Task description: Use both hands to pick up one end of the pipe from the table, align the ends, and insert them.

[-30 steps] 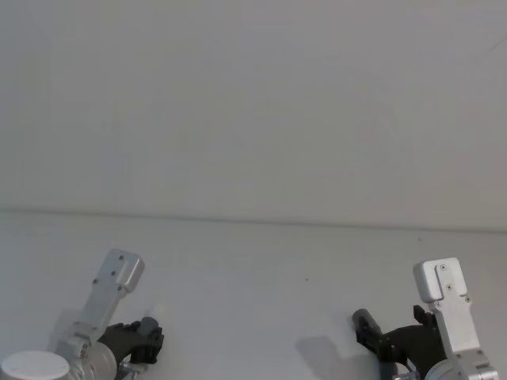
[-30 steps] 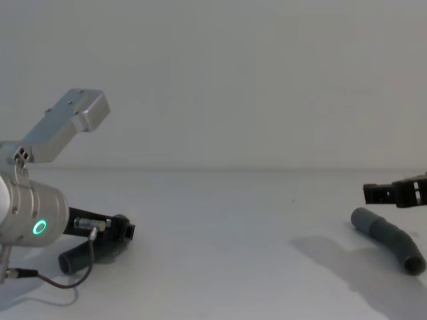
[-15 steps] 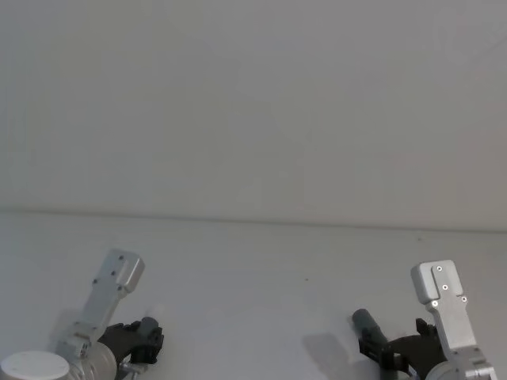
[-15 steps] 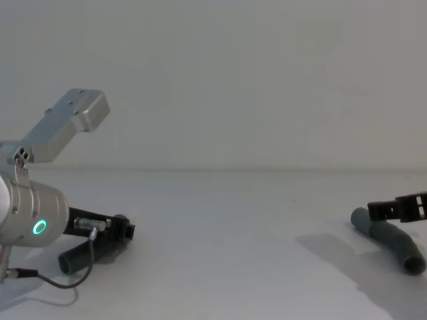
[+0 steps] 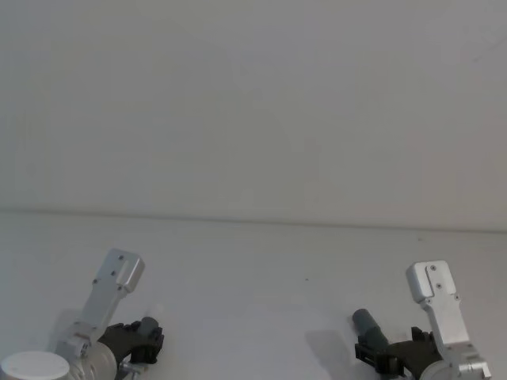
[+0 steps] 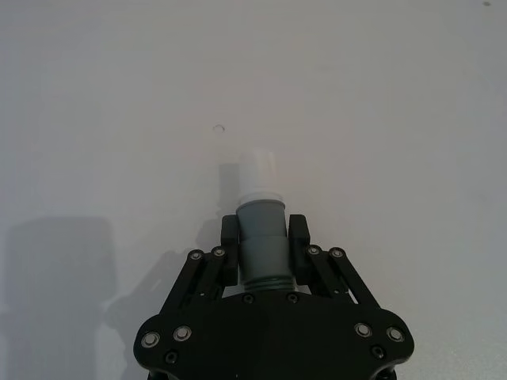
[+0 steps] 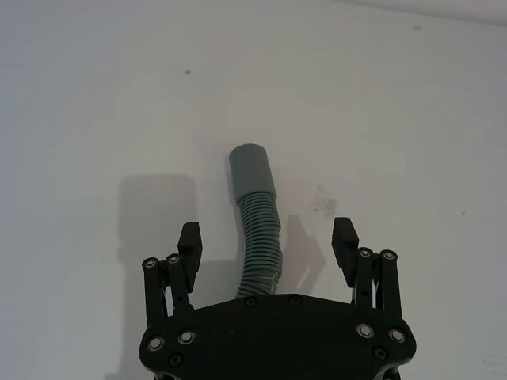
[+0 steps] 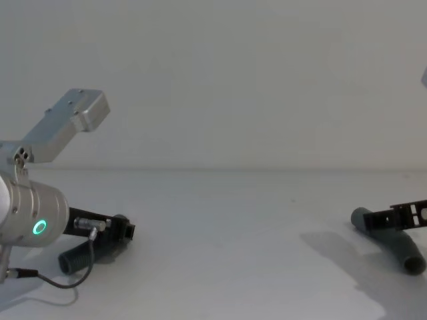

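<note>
Left fingers (image 6: 230, 241): closed on the grey collar (image 6: 262, 226) of the spigot hose (image 6: 263, 273), one on each side, just behind the white tip (image 6: 258, 170); low centre of the left wrist view.
Right fingers (image 7: 189, 240): spread wide on either side of the cuffed hose (image 7: 262, 237), not touching it; we judge this grasp not yet made.
Spigot hose, place: lower left of the chest view, its ribbed tail running back under the wrist. We cannot tell whether the tip end is off the tabletop (image 8: 220, 220).
Cuffed hose, place: on the tabletop at the lower right of the chest view, cuff (image 7: 252, 168) toward the frame's centre; at the bottom right of the head view.
Looks: both pieces are short and dark grey with fine ribs. One ends in a narrow white taper past a smooth collar. The other bends gently and ends in a wider smooth cylinder.
Handling: we judge both light. The ribbed lengths should be soft and bendy, the collar and cuff stiff, and the smooth plastic may slip under a loose pinch.
Hold: we would take the cuffed hose on the ribs just behind the cuff, so the mouth does not droop and stays free for the tip.
</note>
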You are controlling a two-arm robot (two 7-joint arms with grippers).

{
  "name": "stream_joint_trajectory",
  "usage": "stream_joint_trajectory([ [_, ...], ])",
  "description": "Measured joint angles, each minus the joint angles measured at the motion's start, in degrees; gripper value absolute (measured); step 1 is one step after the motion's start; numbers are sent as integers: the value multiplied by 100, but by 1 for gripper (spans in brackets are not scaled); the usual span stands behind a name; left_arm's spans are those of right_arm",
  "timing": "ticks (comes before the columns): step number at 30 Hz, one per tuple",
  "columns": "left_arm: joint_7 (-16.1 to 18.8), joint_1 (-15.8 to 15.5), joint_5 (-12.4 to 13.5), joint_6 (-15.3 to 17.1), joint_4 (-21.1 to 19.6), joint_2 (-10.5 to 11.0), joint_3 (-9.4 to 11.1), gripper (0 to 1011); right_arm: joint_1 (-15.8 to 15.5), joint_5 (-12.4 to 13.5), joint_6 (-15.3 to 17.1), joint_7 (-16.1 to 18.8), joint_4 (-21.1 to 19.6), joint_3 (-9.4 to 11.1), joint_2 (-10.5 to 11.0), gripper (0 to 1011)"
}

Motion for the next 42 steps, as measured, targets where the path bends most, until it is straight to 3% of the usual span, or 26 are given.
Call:
stream_joint_trajectory([
  [15,0,0,0,0,0,0,0,340,118,2,252,-29,205,33,-192,1001],
  [42,0,0,0,0,0,0,0,340,142,-37,375,-75,278,87,-321,1001],
])
